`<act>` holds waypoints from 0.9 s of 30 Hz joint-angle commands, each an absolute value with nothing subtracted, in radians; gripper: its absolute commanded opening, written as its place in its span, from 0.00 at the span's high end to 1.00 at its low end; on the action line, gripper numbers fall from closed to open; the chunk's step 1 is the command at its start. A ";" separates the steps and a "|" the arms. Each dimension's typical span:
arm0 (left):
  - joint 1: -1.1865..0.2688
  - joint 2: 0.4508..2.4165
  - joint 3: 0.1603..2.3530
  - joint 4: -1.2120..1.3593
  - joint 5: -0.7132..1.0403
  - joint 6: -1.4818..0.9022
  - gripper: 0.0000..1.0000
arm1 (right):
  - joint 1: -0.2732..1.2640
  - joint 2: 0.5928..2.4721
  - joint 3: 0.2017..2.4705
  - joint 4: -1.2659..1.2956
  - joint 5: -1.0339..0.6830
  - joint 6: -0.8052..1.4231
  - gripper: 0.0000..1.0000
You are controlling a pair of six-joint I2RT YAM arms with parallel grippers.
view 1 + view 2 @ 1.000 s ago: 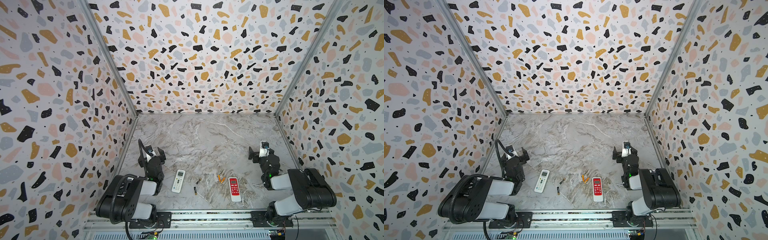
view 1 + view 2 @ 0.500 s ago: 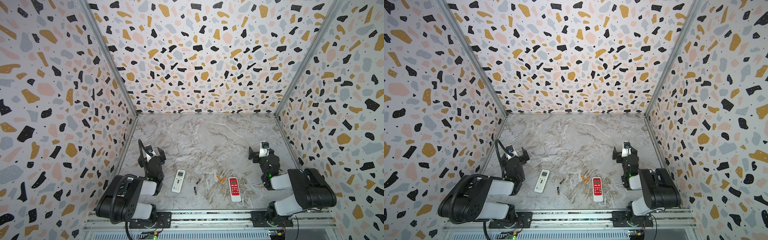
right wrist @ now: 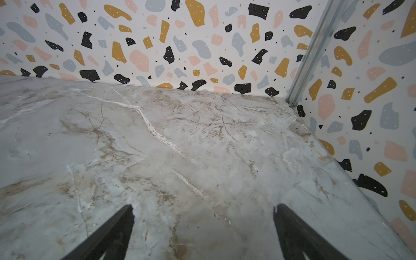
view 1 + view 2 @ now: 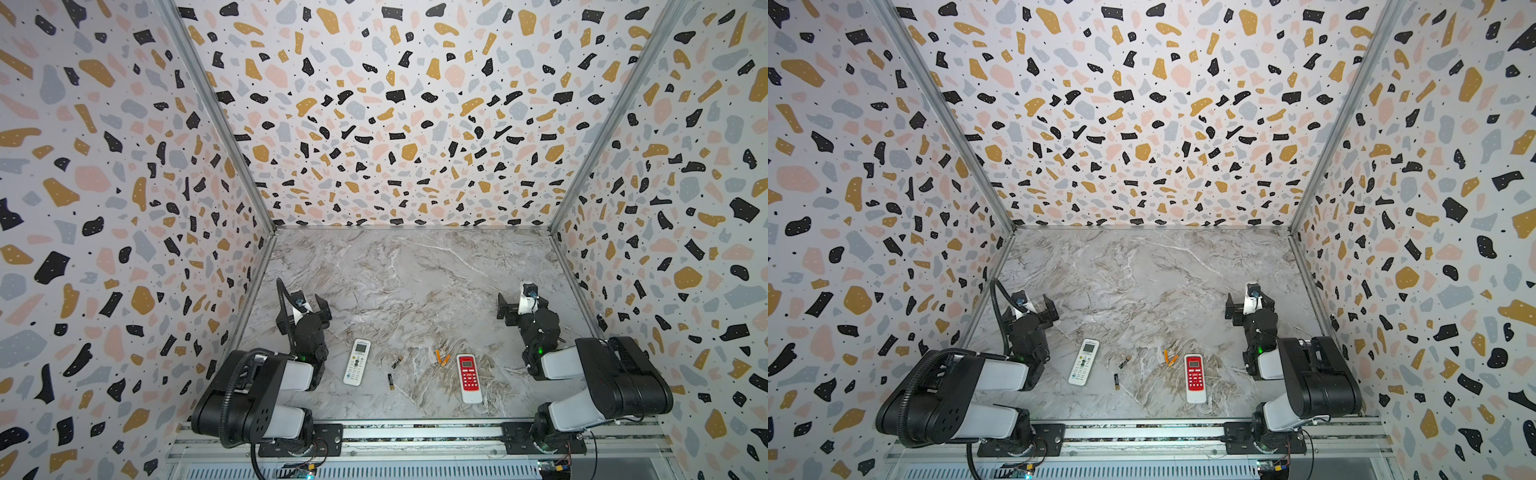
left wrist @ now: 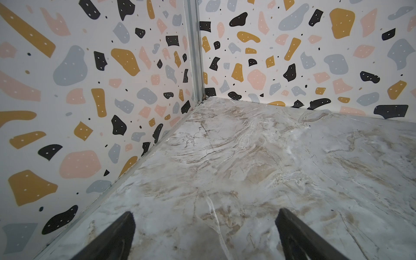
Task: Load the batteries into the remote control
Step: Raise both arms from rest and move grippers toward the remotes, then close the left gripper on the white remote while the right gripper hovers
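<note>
Orange batteries (image 4: 437,356) lie just beside the red remote (image 4: 469,378).

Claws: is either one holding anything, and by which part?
Nothing is held. The left claw and right claw stand open and empty above the marble table; the batteries lie untouched between the white remote and the red remote.

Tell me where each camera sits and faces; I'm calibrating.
Top views: high over the front rail, looking down and back at the grey marble table, white remote control and red remote control; both arms, left gripper, right gripper show.
Left wrist: on the left arm, facing the far-left corner; open black fingers show.
Right wrist: on the right arm, facing the far-right corner; open fingers show.
Shared: both wrist views show the terrazzo back wall.
</note>
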State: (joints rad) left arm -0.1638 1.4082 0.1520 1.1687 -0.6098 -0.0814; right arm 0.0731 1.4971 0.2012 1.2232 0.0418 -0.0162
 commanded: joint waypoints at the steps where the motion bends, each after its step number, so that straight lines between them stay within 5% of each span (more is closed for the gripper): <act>1: -0.159 1.393 0.146 1.230 -0.611 -0.070 0.01 | 0.073 1.489 0.214 1.232 0.046 -0.010 0.01; 5: -0.159 1.337 0.161 1.171 -0.618 -0.067 0.00 | 0.090 1.440 0.225 1.175 0.102 -0.008 0.01; 9: -0.159 1.090 0.264 0.762 -0.646 -0.126 0.01 | 0.137 1.286 0.209 1.072 0.136 -0.062 0.01; 16: -0.173 0.848 0.544 -0.002 -0.532 -0.484 0.00 | 0.260 1.101 0.510 0.312 0.375 0.144 0.01; 21: -0.198 0.912 0.658 -0.191 -0.111 -0.481 0.00 | 0.350 1.004 0.589 0.109 0.163 0.197 0.01; 27: -0.347 1.020 0.748 -0.475 -0.137 -0.434 0.01 | 0.531 0.904 0.573 0.061 -0.019 0.283 0.01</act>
State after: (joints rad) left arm -0.2981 0.9859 0.7029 -0.2379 -0.1871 -0.4412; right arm 0.4679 0.9447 0.5713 0.1635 0.0963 0.2138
